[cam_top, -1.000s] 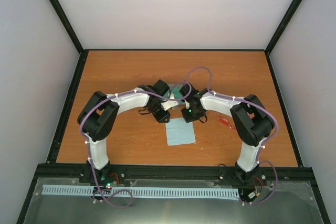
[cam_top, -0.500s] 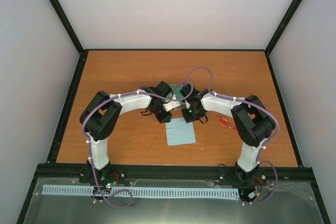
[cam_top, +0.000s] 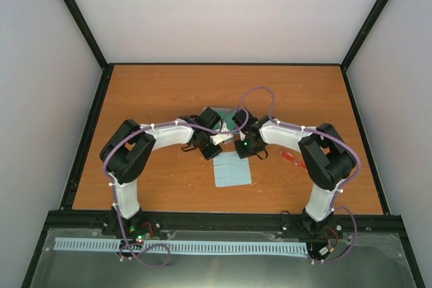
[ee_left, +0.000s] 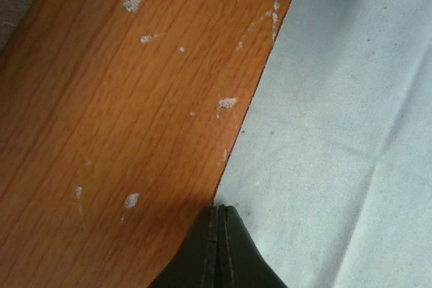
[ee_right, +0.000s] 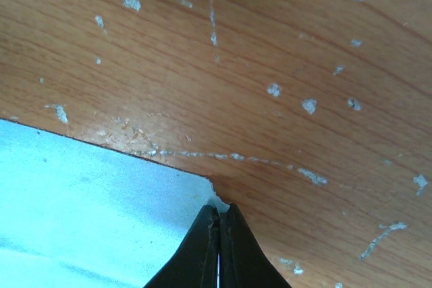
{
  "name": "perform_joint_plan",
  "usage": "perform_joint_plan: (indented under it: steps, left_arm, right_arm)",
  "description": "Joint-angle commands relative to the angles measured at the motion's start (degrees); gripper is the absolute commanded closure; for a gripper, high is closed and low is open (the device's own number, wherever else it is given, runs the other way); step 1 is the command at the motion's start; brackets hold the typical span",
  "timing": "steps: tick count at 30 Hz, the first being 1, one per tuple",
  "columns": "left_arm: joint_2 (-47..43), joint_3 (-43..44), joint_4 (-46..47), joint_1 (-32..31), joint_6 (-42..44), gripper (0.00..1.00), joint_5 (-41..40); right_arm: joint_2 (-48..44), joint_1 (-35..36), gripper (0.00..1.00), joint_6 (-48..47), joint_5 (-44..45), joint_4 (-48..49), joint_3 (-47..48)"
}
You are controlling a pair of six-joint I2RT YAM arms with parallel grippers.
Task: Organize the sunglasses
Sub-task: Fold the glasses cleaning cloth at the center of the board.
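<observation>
Lying on the tabletop (cam_top: 155,92) right of the cloth (cam_top: 232,170), the sunglasses (cam_top: 291,158) are partly hidden by the right arm (cam_top: 322,163). Jaws of the left gripper (ee_left: 218,210) and right gripper (ee_right: 219,210) are clenched shut at the cloth's far corners, screening the case (cam_top: 221,114).

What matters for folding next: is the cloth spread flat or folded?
Spread: the cloth lies as one flat sheet on the table, with only faint creases.

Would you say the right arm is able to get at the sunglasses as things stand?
Probably, though not at once: the right gripper is shut on a corner of the cloth and must let go first. The sunglasses lie close beside it on the table, uncovered.
</observation>
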Motion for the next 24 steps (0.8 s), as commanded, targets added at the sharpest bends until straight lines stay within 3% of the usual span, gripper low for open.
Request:
perform_joint_plan:
  steps: [1,16,17,19,24]
  left_arm:
    - [0.88,-2.23,-4.00,-1.28,0.31,1.00,-1.77]
    - [-3.82,4.15,-6.22,-1.29,-0.04,1.00,-2.63]
    - [-3.49,4.23,-6.26,-1.30,-0.21,0.98,-2.76]
    - [-2.80,3.70,-5.86,-1.30,-0.50,0.81,-3.57]
    - [-1.59,2.08,-5.00,-1.33,-0.29,0.74,-4.34]
  right_arm:
    - [-1.52,-0.26,0.97,0.87,1.08,-0.31,-1.31]
    - [-5.42,-0.32,0.97,0.55,1.98,2.19,-1.59]
    - [-5.32,-0.27,0.97,0.53,2.02,2.10,-1.48]
    - [-5.00,-0.32,0.97,0.47,1.86,2.00,-1.47]
    - [-4.50,-0.29,0.97,0.59,1.99,1.95,-1.62]
